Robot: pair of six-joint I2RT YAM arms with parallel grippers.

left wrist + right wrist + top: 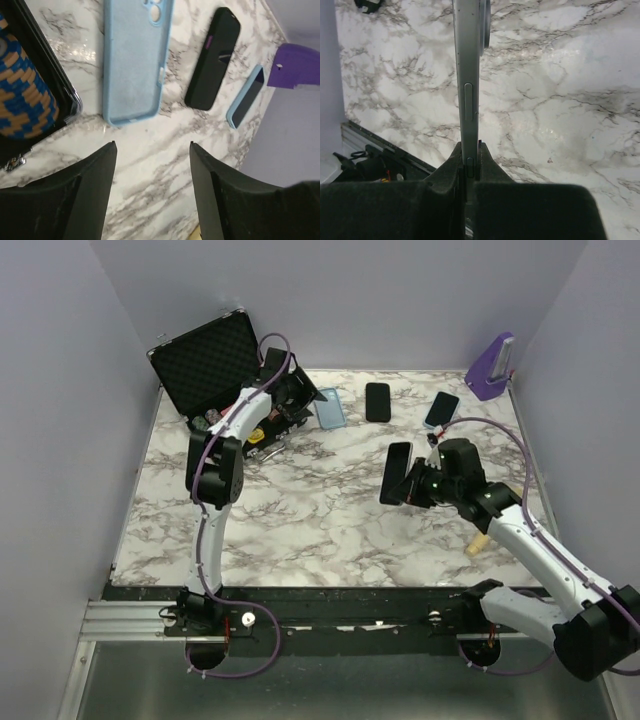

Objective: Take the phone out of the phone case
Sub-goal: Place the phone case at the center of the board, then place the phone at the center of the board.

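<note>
Your right end effector (469,152) pinches the phone (466,55) tight; your left end effector (152,147) gapes wide over the bench (150,165), near the case (131,65).

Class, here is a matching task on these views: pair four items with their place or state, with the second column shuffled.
1. light blue case
2. phone
3. purple stand
4. left gripper

a. far right corner of the table
b. open, holding nothing
c. clamped edge-on in the right gripper
d. lying flat, empty

Pairs: 1-d, 2-c, 3-a, 4-b.
</note>
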